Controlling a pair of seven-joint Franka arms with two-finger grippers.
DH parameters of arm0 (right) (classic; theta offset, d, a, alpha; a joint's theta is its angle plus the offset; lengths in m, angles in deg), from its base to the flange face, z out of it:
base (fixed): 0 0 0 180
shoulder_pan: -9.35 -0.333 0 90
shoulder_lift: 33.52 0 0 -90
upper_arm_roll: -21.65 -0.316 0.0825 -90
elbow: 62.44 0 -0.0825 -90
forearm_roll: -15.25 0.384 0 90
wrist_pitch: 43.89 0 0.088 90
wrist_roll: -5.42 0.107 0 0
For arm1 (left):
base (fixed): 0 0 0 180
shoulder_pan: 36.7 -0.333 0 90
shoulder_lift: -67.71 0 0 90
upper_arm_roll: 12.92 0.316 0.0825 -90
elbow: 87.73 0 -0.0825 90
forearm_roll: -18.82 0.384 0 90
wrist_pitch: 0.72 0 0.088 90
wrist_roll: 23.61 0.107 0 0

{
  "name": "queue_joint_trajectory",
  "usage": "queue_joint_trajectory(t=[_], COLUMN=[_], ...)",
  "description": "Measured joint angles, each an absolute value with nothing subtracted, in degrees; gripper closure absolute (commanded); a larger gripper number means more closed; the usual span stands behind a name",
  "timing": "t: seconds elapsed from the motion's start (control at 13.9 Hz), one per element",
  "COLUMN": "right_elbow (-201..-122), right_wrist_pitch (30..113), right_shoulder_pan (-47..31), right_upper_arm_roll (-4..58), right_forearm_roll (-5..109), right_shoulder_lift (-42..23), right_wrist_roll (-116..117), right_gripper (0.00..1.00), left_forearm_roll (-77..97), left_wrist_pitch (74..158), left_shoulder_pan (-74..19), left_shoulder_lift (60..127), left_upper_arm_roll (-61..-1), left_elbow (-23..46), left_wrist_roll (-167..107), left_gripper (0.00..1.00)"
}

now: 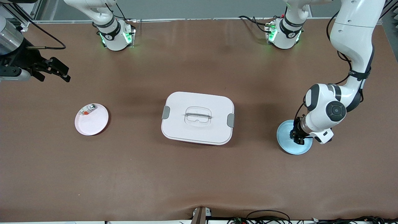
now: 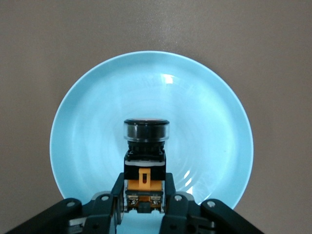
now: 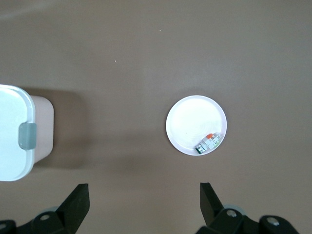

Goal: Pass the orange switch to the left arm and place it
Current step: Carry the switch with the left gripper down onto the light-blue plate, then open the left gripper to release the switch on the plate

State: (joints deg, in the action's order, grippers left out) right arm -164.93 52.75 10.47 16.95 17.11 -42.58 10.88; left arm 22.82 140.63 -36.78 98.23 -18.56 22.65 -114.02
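Orange switch (image 2: 145,161) in left pincer (image 2: 144,207), cap outward, over blue plate (image 2: 87,122)

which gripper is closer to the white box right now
Left. The left gripper is down at the blue plate, shut on the orange switch, beside the box. The right gripper waits open, higher over bare table.

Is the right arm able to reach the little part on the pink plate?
Probably yes. The right tool hangs open over bare table near the pink plate, and nothing covers the small part on it. The box sits well aside.
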Motion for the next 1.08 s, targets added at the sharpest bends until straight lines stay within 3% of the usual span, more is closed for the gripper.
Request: queue_joint_trajectory(t=[0.94, 1.01, 1.08], right_elbow=[-165.9, -165.9, -165.9], right_wrist_pitch=[51.6, 51.7, 52.1], right_shoulder_pan=[9.9, 9.9, 9.8], right_upper_arm_roll=[17.1, 17.1, 17.1], right_forearm_roll=[15.6, 15.6, 15.7], right_shoulder_lift=[-41.8, -41.8, -41.8], right_wrist_roll=[9.5, 9.5, 9.5], right_gripper=[0.0, 0.0, 0.0], left_forearm_roll=[24.1, 24.1, 24.2], left_wrist_pitch=[141.2, 141.3, 141.3], left_shoulder_pan=[-36.9, -36.9, -36.9], left_shoulder_lift=[100.1, 100.1, 100.1], left_upper_arm_roll=[-18.5, -18.5, -18.5], left_elbow=[22.6, 22.6, 22.6], left_wrist_roll=[-114.0, -114.0, -114.0], left_gripper=[0.97, 0.79, 0.42])
